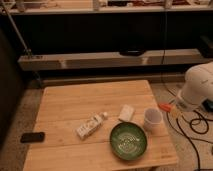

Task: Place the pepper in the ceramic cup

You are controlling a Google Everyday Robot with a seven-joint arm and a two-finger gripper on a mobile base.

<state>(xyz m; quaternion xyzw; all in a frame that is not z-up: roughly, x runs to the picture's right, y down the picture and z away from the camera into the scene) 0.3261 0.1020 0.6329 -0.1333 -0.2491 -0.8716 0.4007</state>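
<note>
The pepper is a small orange-red piece at the tip of my gripper, just past the right edge of the wooden table. The gripper is shut on the pepper and holds it up and to the right of the white ceramic cup. The cup stands upright near the table's right edge. My white arm reaches in from the right.
A green bowl sits in front of the cup. A white labelled bottle lies on its side mid-table. A small white block lies left of the cup. A black phone is at the left edge. Cables lie on the floor at right.
</note>
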